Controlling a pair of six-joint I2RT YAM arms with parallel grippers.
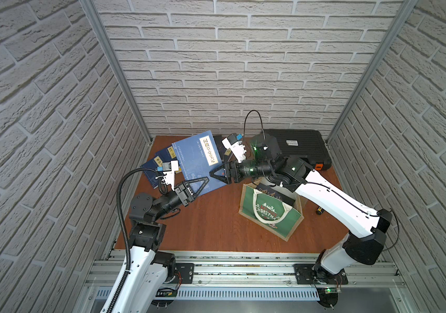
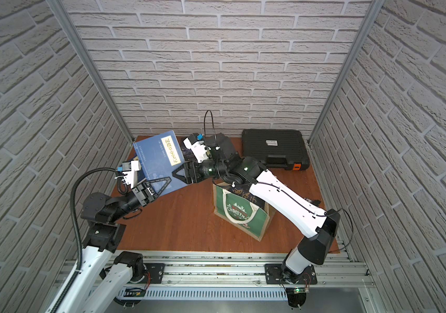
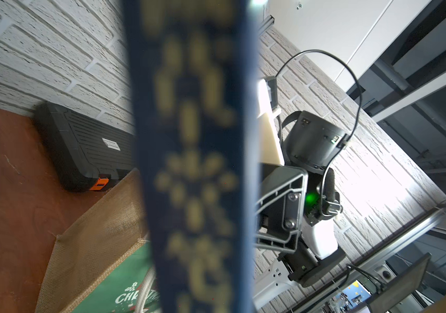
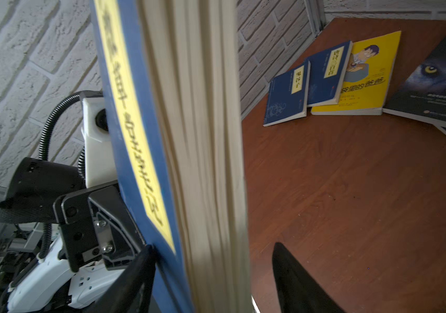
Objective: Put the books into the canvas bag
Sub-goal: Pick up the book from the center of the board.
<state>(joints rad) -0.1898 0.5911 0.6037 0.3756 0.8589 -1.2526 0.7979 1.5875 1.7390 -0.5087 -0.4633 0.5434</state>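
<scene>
While table is wide and mostly bare at centre, canvas bag stands upright on its right side, mouth open, partly under the right arm. One dark book pokes from the bag. Burlap walls look soft, so I would expect them to buckle if nudged.

Big blue book is off the table, tilted, between the two arms and well left of the bag. It looks a thick paperback: the page block fans a little in the right wrist view, so probably floppy and fairly heavy for a corner hold. The cover looks smooth and may slide.

Remaining books lie flat at the back left: wolf-cover book, yellow cartoon book and two small navy books, overlapping. They are thin and light by the look.

Left gripper is clenched on the big blue book's near corner and carries it. Right gripper straddles the book's page edge, jaws parted: one finger sits against the cover, the other stands clear of the pages. It has no hold yet.

Best hold, I judge, is deep over the page edge, clamping both covers so the leaves cannot splay, then lowering it edge-first into the bag.
</scene>
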